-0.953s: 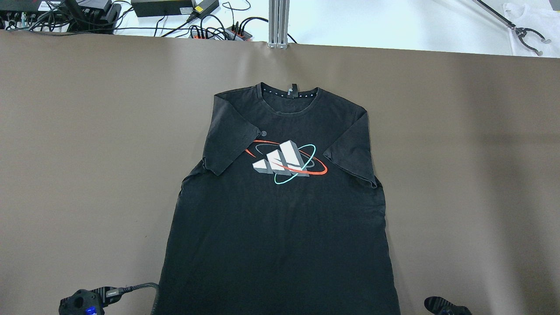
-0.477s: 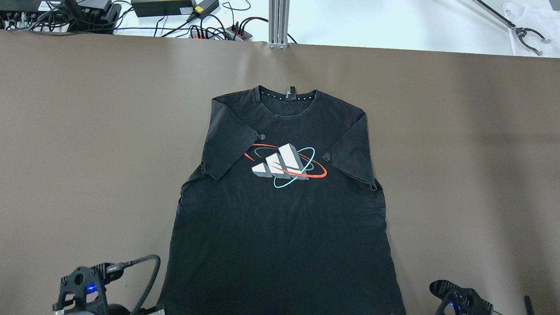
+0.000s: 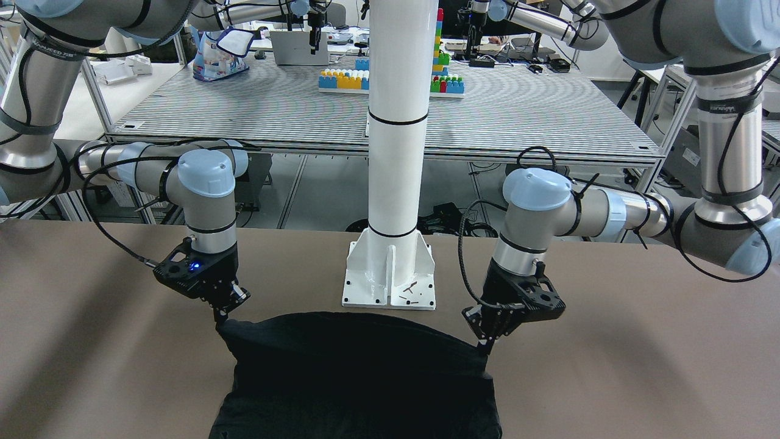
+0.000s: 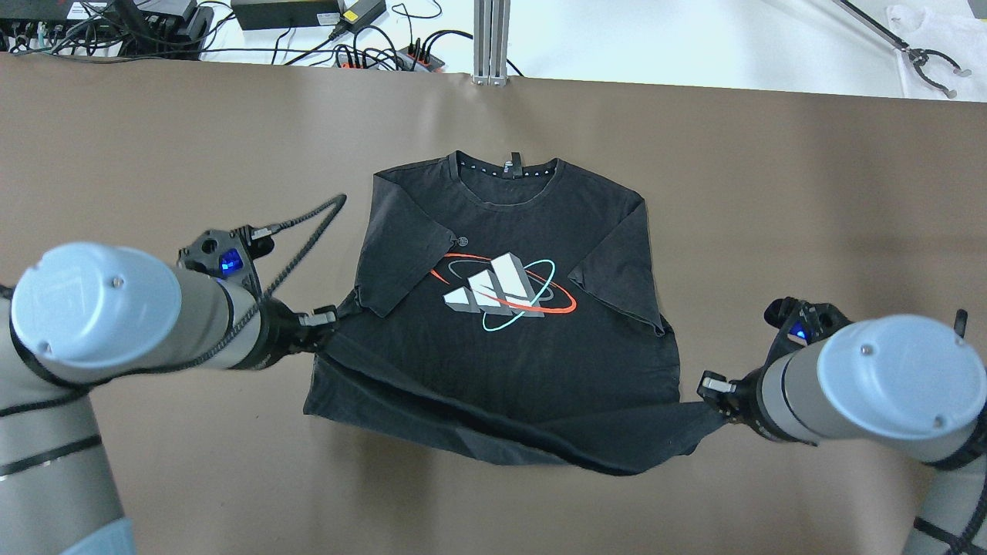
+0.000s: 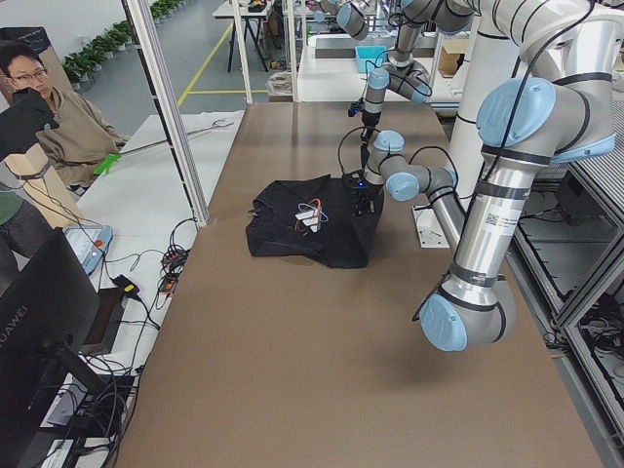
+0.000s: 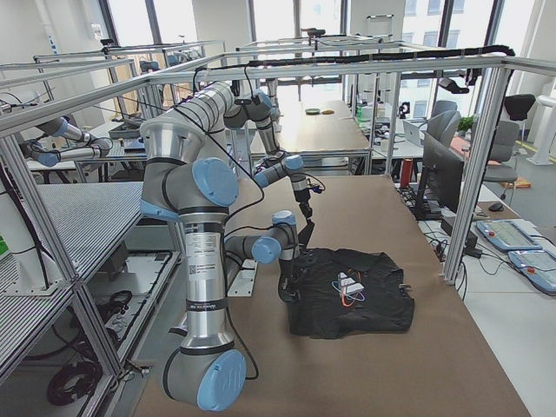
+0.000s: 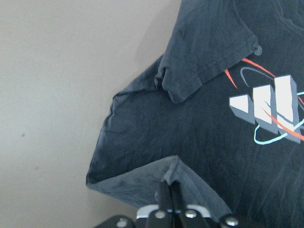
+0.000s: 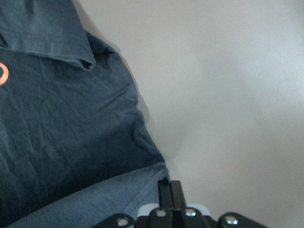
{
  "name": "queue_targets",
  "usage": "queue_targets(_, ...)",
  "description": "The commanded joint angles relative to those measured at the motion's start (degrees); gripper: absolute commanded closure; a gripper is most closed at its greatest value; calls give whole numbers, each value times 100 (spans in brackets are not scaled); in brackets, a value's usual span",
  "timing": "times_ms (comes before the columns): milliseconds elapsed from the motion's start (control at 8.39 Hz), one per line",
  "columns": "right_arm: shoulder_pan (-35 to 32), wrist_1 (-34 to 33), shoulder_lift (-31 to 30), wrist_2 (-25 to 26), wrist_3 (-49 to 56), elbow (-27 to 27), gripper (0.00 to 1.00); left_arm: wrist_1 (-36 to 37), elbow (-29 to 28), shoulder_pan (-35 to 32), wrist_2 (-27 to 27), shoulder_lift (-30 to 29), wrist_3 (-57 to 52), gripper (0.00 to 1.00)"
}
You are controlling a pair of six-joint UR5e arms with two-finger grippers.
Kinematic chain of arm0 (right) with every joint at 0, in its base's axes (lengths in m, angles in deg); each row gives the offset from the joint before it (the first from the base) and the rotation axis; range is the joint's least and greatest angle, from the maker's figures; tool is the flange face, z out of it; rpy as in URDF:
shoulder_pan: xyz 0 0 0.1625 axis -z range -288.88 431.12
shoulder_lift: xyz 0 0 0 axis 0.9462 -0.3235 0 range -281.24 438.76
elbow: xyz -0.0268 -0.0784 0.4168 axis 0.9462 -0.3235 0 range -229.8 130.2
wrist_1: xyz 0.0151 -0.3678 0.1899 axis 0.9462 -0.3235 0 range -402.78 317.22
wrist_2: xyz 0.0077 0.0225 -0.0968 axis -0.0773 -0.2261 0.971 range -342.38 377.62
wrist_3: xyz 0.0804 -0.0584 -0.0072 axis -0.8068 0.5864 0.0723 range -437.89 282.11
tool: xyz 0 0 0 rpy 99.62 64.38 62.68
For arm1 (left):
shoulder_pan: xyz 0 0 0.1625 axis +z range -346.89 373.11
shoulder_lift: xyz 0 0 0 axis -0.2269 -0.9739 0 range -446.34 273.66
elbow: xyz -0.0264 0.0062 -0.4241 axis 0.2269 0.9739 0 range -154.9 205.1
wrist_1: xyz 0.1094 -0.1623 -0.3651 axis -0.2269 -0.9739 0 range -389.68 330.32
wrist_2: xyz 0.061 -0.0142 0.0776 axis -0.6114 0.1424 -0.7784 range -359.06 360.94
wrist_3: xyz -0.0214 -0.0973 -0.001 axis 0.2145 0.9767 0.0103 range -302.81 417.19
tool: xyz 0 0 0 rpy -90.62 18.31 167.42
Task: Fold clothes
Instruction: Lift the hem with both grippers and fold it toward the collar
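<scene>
Black T-shirt (image 4: 501,362) lies on the brown table (image 4: 154,154), bottom edge lifted. Left gripper (image 4: 328,317) and right gripper (image 4: 713,385) each pinch one corner. If one pulls faster, the fold may go crooked

Light was bright and soft, coming from overhead. The brown surface (image 4: 154,139) had a pale sheen near 12 o'clock in the overhead view, plus fuzzy shadows by the arms (image 4: 100,308). The black shirt (image 4: 509,347) went nearly featureless in the front-facing view. Windows (image 6: 417,35) in the right-side view were blown out. Wrist views looked hazy, fingers (image 7: 164,194) out of focus at 6 o'clock.
</scene>
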Motion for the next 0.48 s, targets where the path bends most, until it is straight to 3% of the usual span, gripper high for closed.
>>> queue_targets(0,-1109,-40,501,-314,793,-649,100,-50,-440,-1046,671,-97,-600,100)
queue_targets(357,-1962,30,1152,-553,464,-1404,100,-67,-598,-1443,690,-115,-582,100)
